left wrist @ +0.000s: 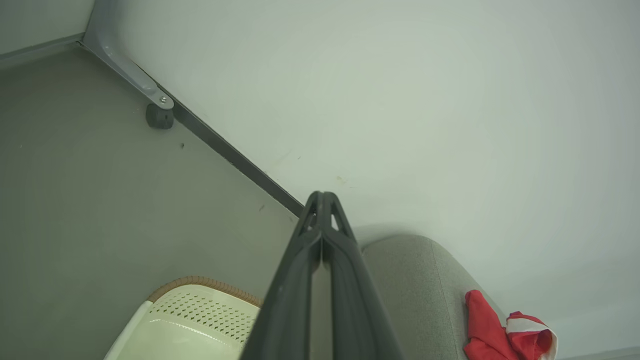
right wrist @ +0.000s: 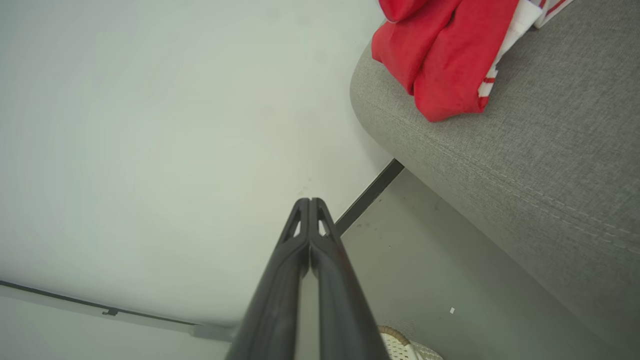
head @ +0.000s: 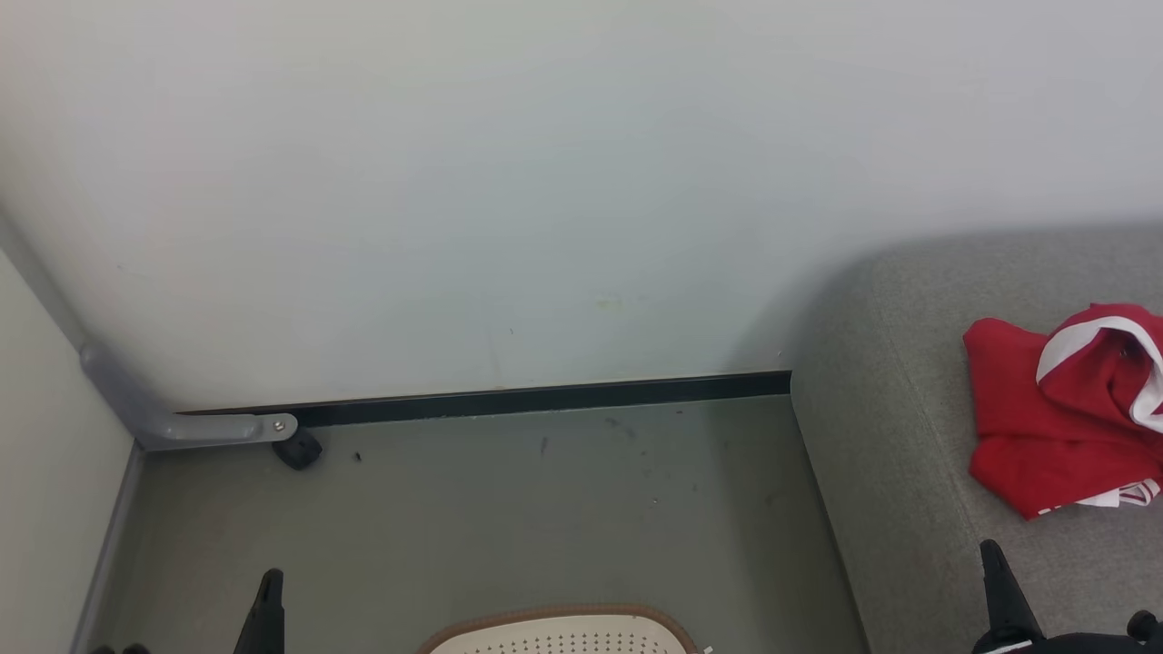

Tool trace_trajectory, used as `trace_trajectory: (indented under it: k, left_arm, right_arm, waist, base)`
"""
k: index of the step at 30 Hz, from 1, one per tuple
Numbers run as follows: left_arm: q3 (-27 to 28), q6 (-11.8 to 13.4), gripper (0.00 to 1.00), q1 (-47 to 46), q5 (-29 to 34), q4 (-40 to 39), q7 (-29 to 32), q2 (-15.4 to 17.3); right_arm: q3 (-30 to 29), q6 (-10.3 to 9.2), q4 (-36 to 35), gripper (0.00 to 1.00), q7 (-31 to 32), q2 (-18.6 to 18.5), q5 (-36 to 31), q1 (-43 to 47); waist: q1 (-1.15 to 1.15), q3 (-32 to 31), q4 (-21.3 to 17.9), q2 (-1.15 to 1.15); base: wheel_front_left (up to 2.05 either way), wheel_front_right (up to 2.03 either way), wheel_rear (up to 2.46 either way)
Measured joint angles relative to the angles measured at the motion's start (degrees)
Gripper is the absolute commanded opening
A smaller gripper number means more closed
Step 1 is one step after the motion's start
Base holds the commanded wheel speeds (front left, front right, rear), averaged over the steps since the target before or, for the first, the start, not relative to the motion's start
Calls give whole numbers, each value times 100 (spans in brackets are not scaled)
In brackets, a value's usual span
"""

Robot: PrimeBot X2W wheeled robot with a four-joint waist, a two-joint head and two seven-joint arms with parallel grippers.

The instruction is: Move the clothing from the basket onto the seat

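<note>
Head view, left gripper (head: pixel 272 581): lower left; fingers pressed together into one dark blade, holding nothing, tip over the floor (head: pixel 509 527).
Head view, right gripper (head: pixel 992 556): lower right; fingers pressed together, empty, tip over the front of the seat (head: pixel 899 427).
Head view, clothing (head: pixel 1045 427): bunched red heap with white trim lying on the seat, beyond the right fingers and slightly to their right, well apart from them.
Head view, basket (head: pixel 563 611): on the floor between the two pairs of fingers, nearer the left pair and beside the seat; brown rim and perforated cream wall showing.
Head view, surroundings: pale wall (head: pixel 545 182) beyond both fingertips, with a dark skirting strip (head: pixel 545 398) at its foot; a grey bracket (head: pixel 209 427) with a black wheel (head: pixel 298 450) lies beyond the left fingers.
Left wrist view, left gripper (left wrist: pixel 322 196): tips meeting, only a slim slit lower down, nothing between them.
Left wrist view, basket (left wrist: pixel 190 320): just left of the fingers, near their base.
Left wrist view, seat (left wrist: pixel 415 290): rounded corner just right of the fingers; the clothing (left wrist: pixel 500 330) lies on it farther right, well apart.
Right wrist view, right gripper (right wrist: pixel 310 202): fingers pressed together, empty.
Right wrist view, clothing (right wrist: pixel 440 65): above and right of the fingertips, on the seat (right wrist: pixel 525 150) at its rounded corner near the wall, apart from the fingers.
Right wrist view, basket (right wrist: pixel 400 345): a sliver of rim just right of the finger base; contents cannot be told.
</note>
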Motion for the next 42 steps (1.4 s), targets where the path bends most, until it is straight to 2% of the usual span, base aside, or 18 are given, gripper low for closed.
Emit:
trace_trajectory:
  k: [42]
  left_arm:
    - [766, -452, 0, -303, -2598, 264, 860, -428]
  right_arm:
    - [-925, 380, 169, 0, 834, 435, 2795, -136]
  waist:
    - [-1, -62, 29, 0]
  base:
    - [0, 0, 0]
